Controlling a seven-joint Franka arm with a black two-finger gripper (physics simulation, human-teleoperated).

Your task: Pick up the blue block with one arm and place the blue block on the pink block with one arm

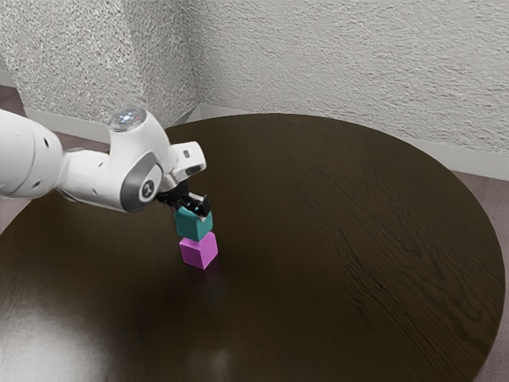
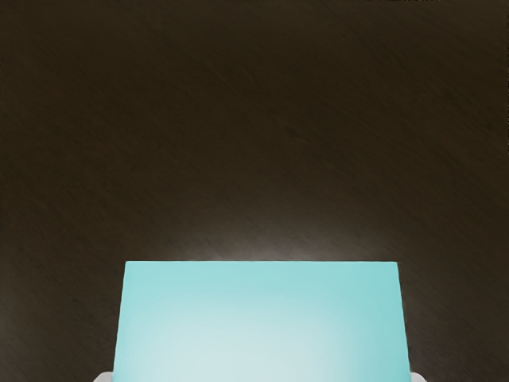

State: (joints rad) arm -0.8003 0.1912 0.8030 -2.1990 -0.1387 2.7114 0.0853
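Now, left of the frame's middle, the gripper (image 1: pixel 193 208) pinches the blue block (image 1: pixel 193 225) in its jaws, right on top of the pink block (image 1: pixel 198 251); it looks light, hard and smooth, so its flat sides are best to hold.

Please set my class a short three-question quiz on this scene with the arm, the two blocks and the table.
1. True or false: the blue block lies on the table, far from the pink block.
2. The table top is: A) round, B) square, C) triangular.
3. Fill in: the gripper is right over the ____ block.
Key: 1 false, it is directly above the pink block; 2 A; 3 blue.
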